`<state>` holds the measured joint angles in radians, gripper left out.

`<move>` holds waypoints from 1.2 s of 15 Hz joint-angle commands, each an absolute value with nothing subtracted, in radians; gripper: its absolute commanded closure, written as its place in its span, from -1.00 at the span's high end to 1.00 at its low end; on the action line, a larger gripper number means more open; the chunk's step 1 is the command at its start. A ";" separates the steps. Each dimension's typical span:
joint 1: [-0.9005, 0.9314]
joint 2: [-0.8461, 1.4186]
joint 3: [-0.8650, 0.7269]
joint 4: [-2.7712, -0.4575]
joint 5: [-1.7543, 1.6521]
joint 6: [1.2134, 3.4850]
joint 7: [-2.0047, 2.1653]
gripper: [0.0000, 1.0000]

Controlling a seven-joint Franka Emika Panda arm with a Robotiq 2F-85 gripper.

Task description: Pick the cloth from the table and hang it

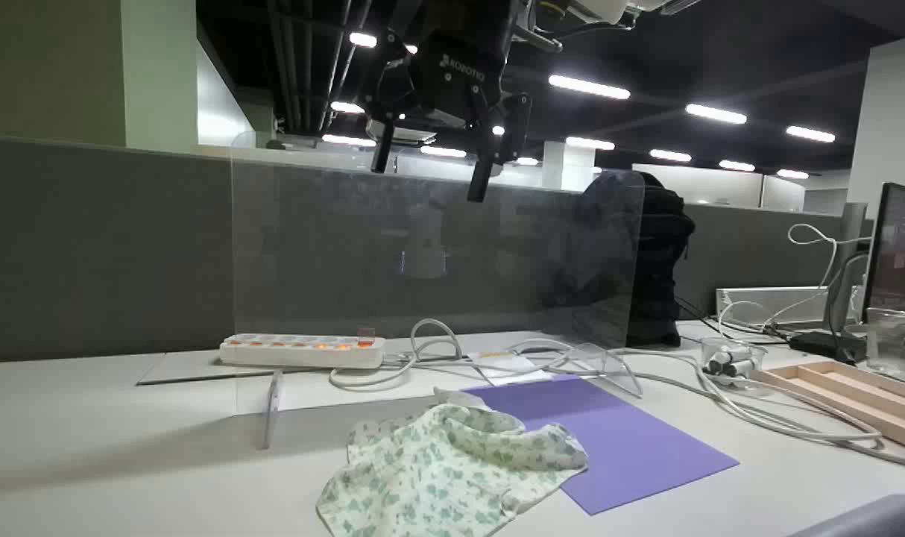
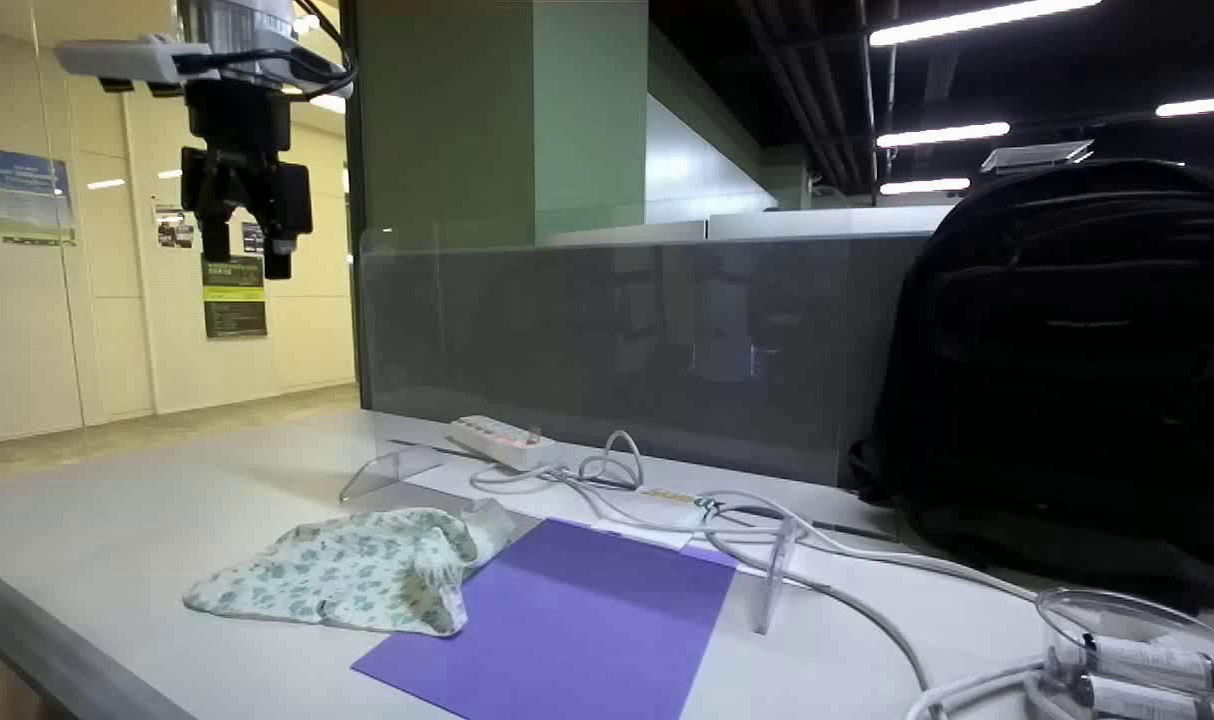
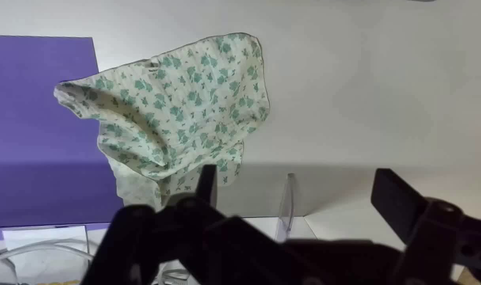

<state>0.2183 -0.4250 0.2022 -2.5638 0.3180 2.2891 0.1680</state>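
Note:
The cloth, pale with green leaf-like prints, lies crumpled on the white table in both exterior views [image 1: 445, 470] [image 2: 357, 570]. One side of it overlaps a purple sheet [image 1: 646, 447]. In the wrist view the cloth [image 3: 193, 95] lies left of centre, spread out with folds. My gripper [image 1: 429, 183] is open and empty, high above the table; it also shows in an exterior view [image 2: 247, 262] and in the wrist view [image 3: 296, 174]. In the wrist view one fingertip overlaps the cloth's lower edge, but the gripper is well above it. No hook or rack is seen.
A clear upright panel [image 1: 333, 246] on clear feet [image 1: 270, 410] stands behind the cloth. A power strip [image 1: 303, 354] and loose white cables [image 1: 370, 384] lie behind it. A black backpack [image 1: 657, 261], a cup of small cylinders [image 1: 732, 362] and a wooden tray [image 1: 855, 403] stand farther along.

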 commanded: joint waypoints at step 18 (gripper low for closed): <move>0.090 -0.298 0.102 -2.793 0.241 2.651 0.125 1.00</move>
<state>0.1130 -0.3861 0.1468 -2.7943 0.2619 2.5835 0.1455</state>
